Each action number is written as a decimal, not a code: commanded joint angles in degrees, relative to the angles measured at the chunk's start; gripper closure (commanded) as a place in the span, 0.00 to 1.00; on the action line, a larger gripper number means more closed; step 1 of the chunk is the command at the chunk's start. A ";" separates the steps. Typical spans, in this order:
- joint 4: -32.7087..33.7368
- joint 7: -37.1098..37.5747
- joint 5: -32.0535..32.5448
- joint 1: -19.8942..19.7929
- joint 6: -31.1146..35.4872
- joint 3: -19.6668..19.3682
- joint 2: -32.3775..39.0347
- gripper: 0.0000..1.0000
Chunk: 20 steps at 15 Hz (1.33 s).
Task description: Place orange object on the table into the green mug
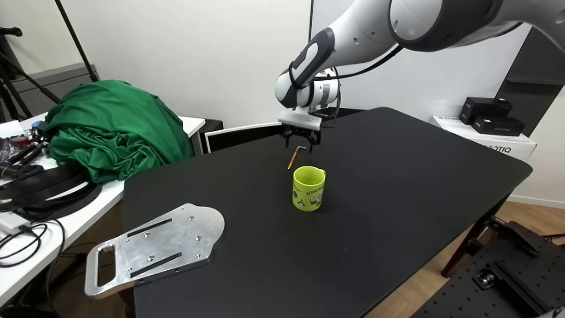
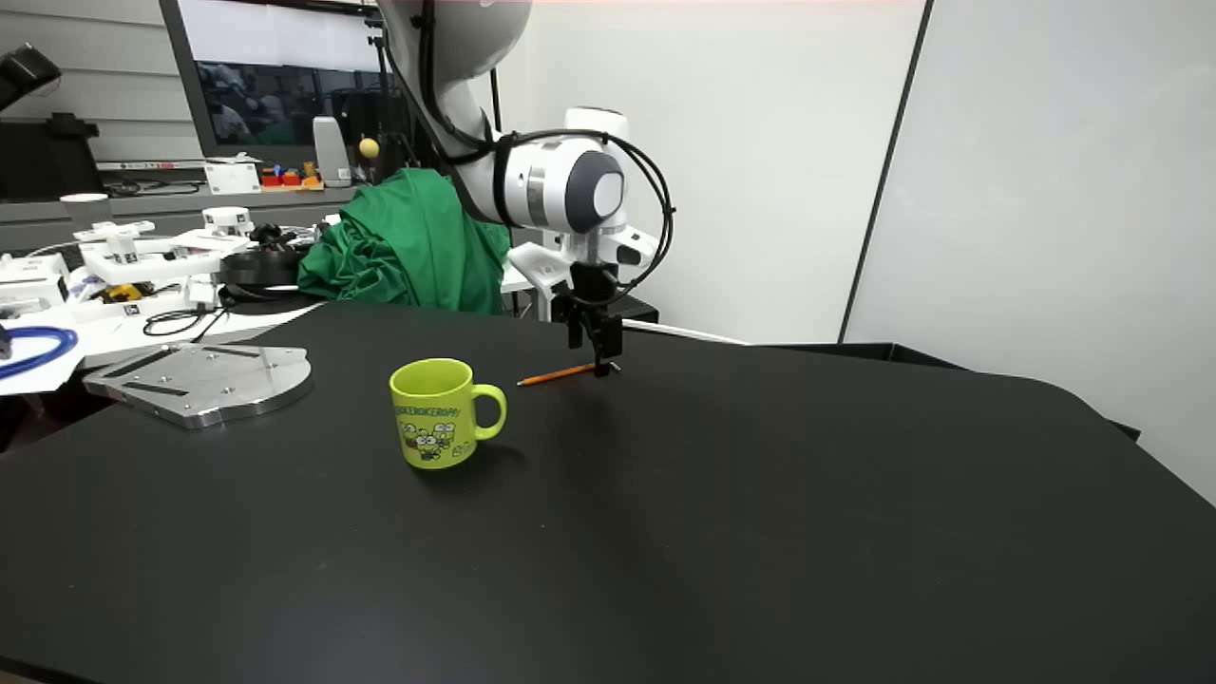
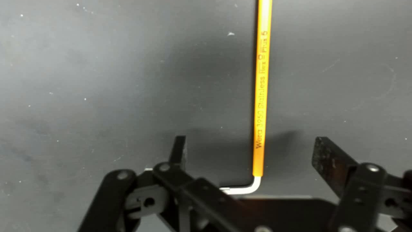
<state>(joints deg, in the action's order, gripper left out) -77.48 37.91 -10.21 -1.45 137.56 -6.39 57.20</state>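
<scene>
In the wrist view, the fingers point(image 3: 333, 166) are wide apart, and the orange stick point(image 3: 260, 106) lies on the counter point(image 3: 96, 129), its bent end under their gap. In an exterior view, the green mug point(image 1: 306, 194) stands near the fingers. In an exterior view, a silver plate point(image 2: 256, 372) lies farther from them.

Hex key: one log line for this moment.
End effector: open over hex key; hex key: on table, ungripped; mug: upright; placement: pending
</scene>
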 commanded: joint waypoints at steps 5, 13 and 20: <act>1.58 -0.65 -0.98 -0.64 0.01 0.13 1.66 0.00; 1.82 -0.43 -0.60 -0.39 0.16 -0.39 2.48 0.40; 2.38 -0.26 -0.61 -0.35 -0.13 -0.42 2.30 0.87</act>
<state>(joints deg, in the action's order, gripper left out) -76.42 37.84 -10.20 -1.67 137.80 -6.68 58.53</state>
